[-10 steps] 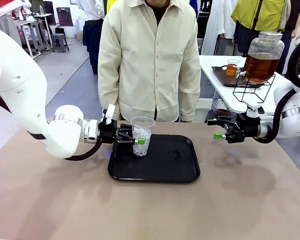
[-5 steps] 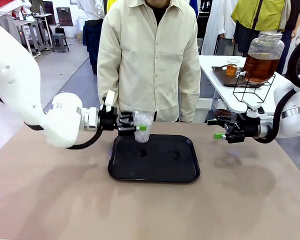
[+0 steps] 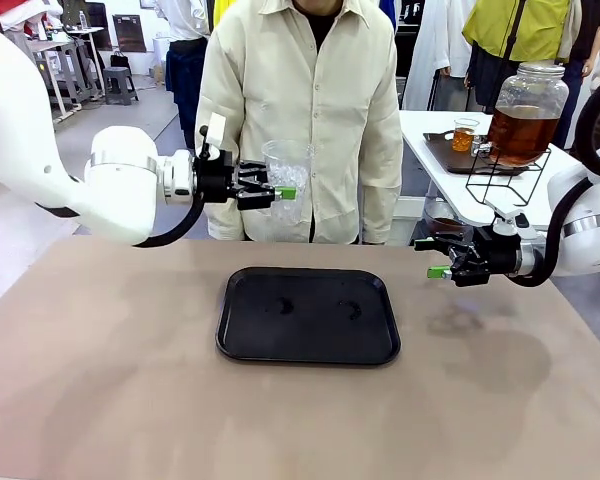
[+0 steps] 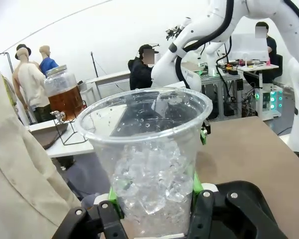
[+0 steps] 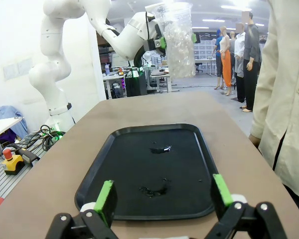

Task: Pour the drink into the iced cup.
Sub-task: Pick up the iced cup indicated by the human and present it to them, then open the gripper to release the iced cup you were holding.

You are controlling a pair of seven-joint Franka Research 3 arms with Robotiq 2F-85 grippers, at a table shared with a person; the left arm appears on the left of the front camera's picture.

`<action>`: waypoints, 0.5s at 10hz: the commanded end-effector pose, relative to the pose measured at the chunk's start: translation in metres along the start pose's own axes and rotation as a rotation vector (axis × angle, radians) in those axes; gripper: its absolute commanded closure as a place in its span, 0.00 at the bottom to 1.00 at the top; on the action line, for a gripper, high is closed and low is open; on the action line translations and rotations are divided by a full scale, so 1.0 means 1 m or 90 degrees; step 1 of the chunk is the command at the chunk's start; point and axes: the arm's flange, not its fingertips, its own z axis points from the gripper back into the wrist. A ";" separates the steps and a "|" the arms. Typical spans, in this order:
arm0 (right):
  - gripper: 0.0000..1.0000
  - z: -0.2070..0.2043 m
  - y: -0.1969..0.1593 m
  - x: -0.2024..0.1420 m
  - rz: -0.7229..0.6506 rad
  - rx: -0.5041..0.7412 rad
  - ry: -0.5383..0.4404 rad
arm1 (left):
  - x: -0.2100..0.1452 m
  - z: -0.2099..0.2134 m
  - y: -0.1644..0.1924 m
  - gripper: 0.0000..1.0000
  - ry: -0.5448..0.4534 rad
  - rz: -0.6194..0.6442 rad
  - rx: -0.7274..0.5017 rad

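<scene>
- The left gripper [image 3: 280,192] is clamped on the iced cup [image 3: 288,168], green pads pressing its lower wall from both sides; the cup sits upright between the fingers, in the air, with the black tray [image 3: 380,352] below it
- The cup holds ice cubes and no amber liquid, so the pour itself looks not yet begun — the step in hand seems to be carrying the cup
- The right gripper [image 3: 430,257] hovers with its jaws spread wide and nothing between them, well apart from the cup
- The drink [image 3: 520,135] stands in a glass dispenser jar [image 3: 528,85] on a side table, up and behind the right gripper, far beyond the left gripper's fingertips
- The next move likely calls for bringing cup and drink together — keeping the cup level so no ice spills, with the person [image 3: 310,100] standing just behind it
</scene>
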 end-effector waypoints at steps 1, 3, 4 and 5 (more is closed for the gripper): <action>0.00 -0.002 0.000 0.003 -0.003 0.001 0.002 | -0.006 0.000 -0.005 0.40 0.002 0.002 -0.001; 0.00 -0.002 0.000 0.003 -0.003 0.001 0.002 | -0.006 0.000 -0.005 0.40 0.002 0.002 -0.001; 0.00 -0.002 0.000 0.003 -0.003 0.001 0.002 | -0.006 0.000 -0.005 0.40 0.002 0.002 -0.001; 0.00 -0.002 0.000 0.003 -0.003 0.001 0.002 | -0.006 0.000 -0.005 0.40 0.002 0.002 -0.001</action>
